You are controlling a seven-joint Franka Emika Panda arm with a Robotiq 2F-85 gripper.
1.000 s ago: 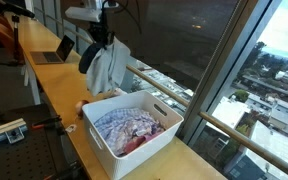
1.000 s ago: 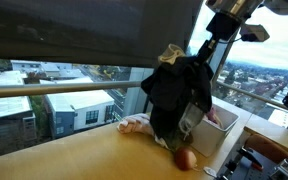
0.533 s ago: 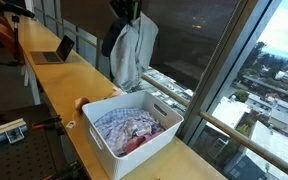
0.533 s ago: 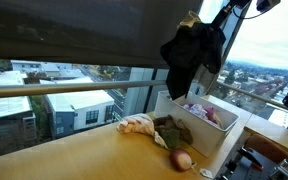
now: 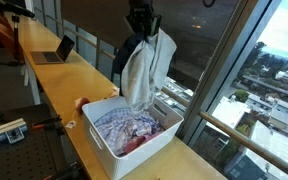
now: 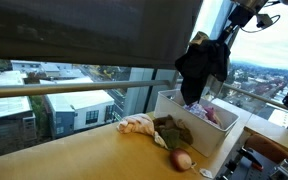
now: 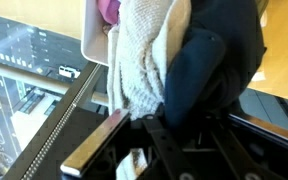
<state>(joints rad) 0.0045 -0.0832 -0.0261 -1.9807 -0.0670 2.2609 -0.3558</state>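
1. A long wooden counter (image 5: 54,88) runs beside tall windows (city below), with a laptop (image 5: 56,50) farther along it.
2. A white bin (image 5: 109,155) of clothes stands by the window rail, with open air above.
3. The gripper (image 5: 144,32) is clamped on a white-and-dark cloth bundle (image 5: 144,70), which hangs over the bin's far rim.

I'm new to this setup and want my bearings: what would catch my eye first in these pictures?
A bundle of clothes, a pale cloth and a dark garment, hangs from the robot's fingers above a white bin already holding laundry. Beside the bin, on the wooden counter, lie more clothes and a small round pinkish thing.
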